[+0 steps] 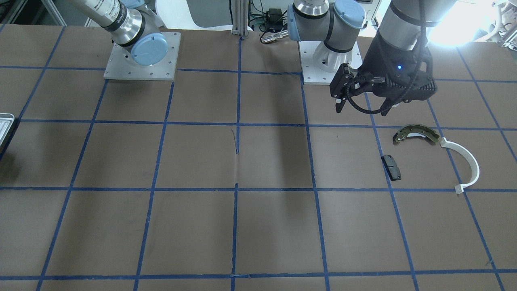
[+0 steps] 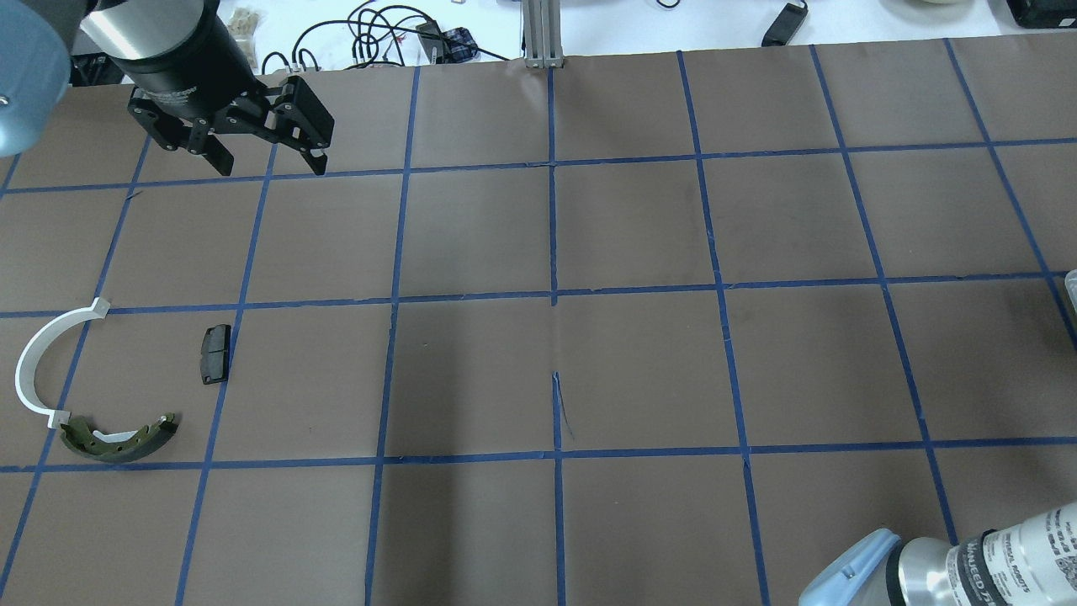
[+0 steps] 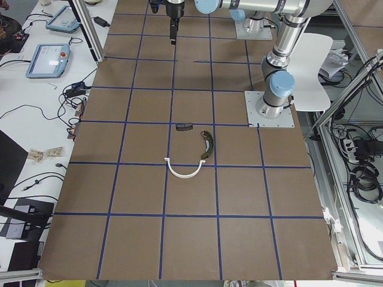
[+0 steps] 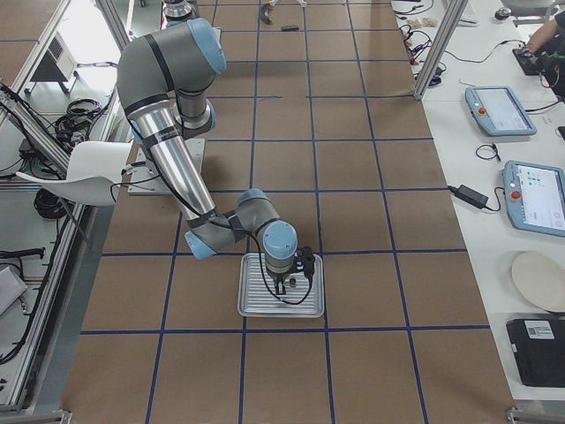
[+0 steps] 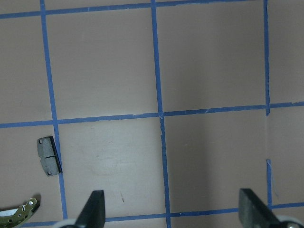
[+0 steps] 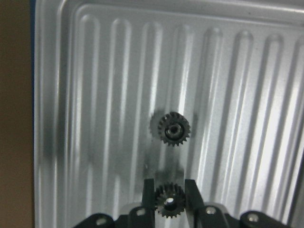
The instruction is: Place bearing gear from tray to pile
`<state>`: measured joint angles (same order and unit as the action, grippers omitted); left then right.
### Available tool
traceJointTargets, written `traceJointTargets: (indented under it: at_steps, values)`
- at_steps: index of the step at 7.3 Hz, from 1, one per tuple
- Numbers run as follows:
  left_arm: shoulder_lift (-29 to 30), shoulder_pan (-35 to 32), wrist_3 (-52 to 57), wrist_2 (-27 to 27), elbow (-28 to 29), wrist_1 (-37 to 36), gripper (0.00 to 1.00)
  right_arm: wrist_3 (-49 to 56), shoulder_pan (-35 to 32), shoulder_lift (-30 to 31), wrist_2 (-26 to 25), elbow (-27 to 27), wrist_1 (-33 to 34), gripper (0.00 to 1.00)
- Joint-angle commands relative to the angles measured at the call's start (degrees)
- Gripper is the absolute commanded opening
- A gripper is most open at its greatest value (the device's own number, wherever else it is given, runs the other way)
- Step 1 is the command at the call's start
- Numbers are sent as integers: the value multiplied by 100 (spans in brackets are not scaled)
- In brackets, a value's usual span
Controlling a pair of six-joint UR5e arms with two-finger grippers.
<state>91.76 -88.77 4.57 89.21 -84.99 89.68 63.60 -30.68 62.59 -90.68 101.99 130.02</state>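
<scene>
My right gripper (image 6: 167, 209) hangs over the ribbed silvery tray (image 6: 52, 95), shut on a small dark bearing gear (image 6: 167, 201) held between its fingers. A second gear shape (image 6: 171, 129) shows on the tray floor; I cannot tell if it is another gear or a reflection. The exterior right view shows this gripper (image 4: 284, 281) above the tray (image 4: 252, 305). The pile lies far off: an olive brake shoe (image 2: 118, 442), a white arc (image 2: 34, 362) and a black pad (image 2: 214, 353). My left gripper (image 2: 269, 164) hovers open beyond the pile, holding nothing.
Blue tape divides the brown table into squares. The two arm bases (image 1: 141, 56) (image 1: 329, 60) stand at the robot's edge. The tray's corner (image 1: 5, 125) shows at the front view's left edge. Side benches hold tablets (image 4: 503, 110) and cables.
</scene>
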Motion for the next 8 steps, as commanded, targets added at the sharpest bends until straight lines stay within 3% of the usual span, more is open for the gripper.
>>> traceJointTargets:
  at_steps: [1, 3, 6, 8]
  values:
    - [0, 0, 0, 0, 0, -4, 100, -215, -51, 767, 6, 58, -726, 0]
    - [0, 0, 0, 0, 0, -4, 100, -1319, -558, 1612, 102, 67, -1887, 0]
    - [0, 0, 0, 0, 0, -4, 100, -4125, -2146, 2860, 129, 76, -3365, 0]
    - [0, 0, 0, 0, 0, -4, 100, -5965, -3630, 3109, 121, 128, -3430, 3]
